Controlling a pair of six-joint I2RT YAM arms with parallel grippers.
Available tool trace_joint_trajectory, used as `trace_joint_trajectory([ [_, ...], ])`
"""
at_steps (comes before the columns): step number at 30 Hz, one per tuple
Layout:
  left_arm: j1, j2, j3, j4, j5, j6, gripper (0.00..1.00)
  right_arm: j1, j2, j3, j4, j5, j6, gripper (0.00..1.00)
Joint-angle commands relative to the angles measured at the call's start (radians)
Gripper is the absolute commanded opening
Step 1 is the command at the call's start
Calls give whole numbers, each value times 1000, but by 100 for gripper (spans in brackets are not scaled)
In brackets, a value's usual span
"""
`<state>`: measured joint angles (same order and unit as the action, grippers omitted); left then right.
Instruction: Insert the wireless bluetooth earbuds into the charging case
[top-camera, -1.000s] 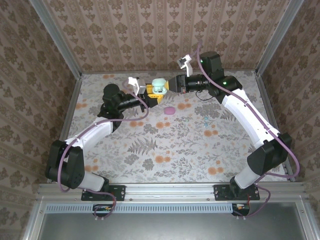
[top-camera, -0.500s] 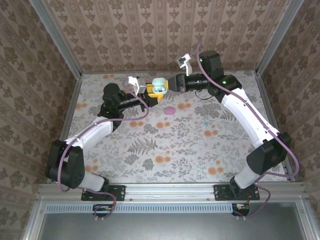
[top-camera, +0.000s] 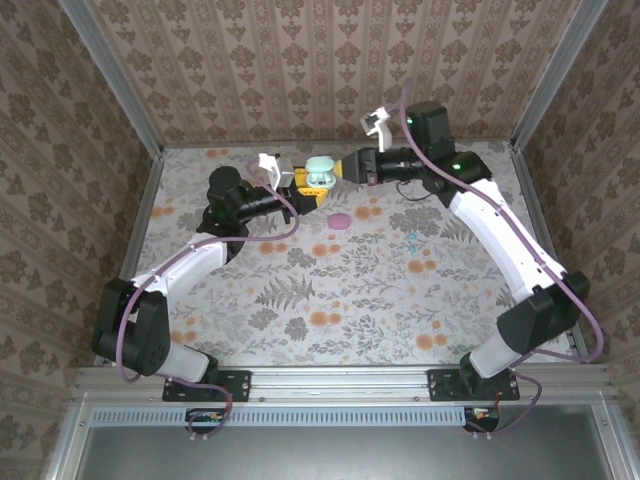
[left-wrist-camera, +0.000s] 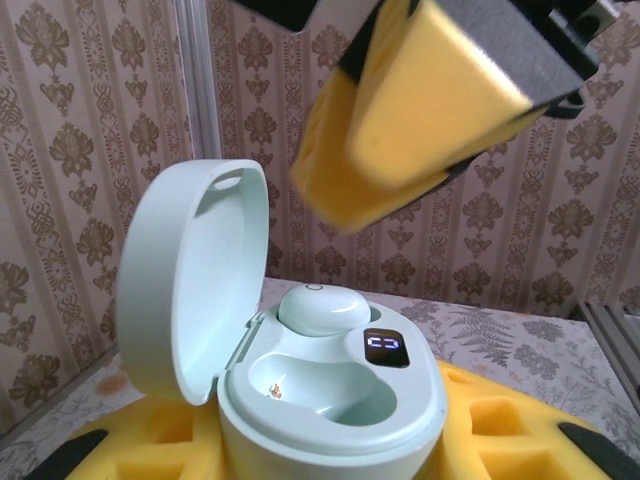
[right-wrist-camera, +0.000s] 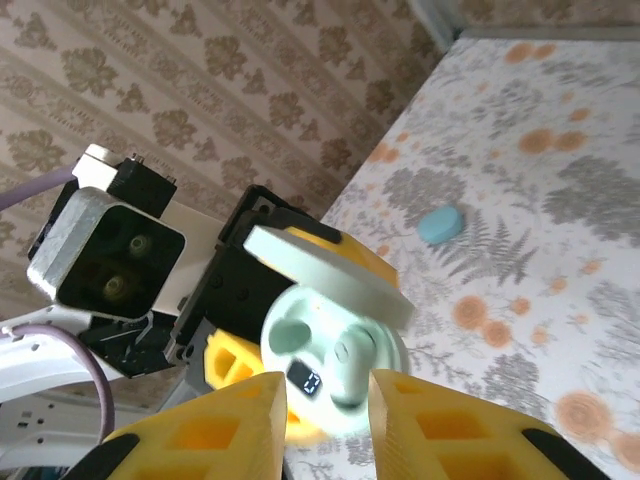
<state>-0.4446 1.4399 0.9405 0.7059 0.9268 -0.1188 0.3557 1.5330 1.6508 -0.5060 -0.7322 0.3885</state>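
My left gripper (top-camera: 303, 186) is shut on the mint charging case (top-camera: 320, 172), held up at the back of the table with its lid open. In the left wrist view the case (left-wrist-camera: 340, 410) sits between my yellow fingers (left-wrist-camera: 520, 440). One mint earbud (left-wrist-camera: 322, 305) rests in the far slot and the near slot is bare. A small display glows on the case's top. My right gripper (top-camera: 347, 167) hovers just right of the case. Its yellow fingertips (right-wrist-camera: 328, 390) stand apart with nothing between them, and the case (right-wrist-camera: 335, 360) with the seated earbud (right-wrist-camera: 341, 351) shows through the gap.
A pink oval case (top-camera: 340, 221) and a tiny teal piece (top-camera: 412, 240) lie on the floral table (top-camera: 330, 290). A blue oval thing (right-wrist-camera: 440, 225) lies on the cloth in the right wrist view. Patterned walls with metal posts close in the back and sides.
My right gripper's jaws have parted and it has drawn back slightly to the right of the case. The left gripper keeps hold of the case, still in the same place.
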Motion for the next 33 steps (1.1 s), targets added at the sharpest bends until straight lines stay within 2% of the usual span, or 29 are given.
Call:
trace_joint_trajectory([
  [1,0,-21,3,2,-17,30,23,-89,-91,-76,-55,175,-22,31],
  [5,0,-31,-13,9,-27,28,23,-174,-11,-111,-252,349,-67,31],
  [11,2,-51,-24,-2,-34,38,23,-164,262,-51,-455,369,-148,34],
  [20,6,-81,-38,-23,-48,53,23,-101,484,-50,-444,417,-156,35],
  [33,11,-78,-28,-25,-41,47,23,-98,570,-77,-364,397,-154,29],
])
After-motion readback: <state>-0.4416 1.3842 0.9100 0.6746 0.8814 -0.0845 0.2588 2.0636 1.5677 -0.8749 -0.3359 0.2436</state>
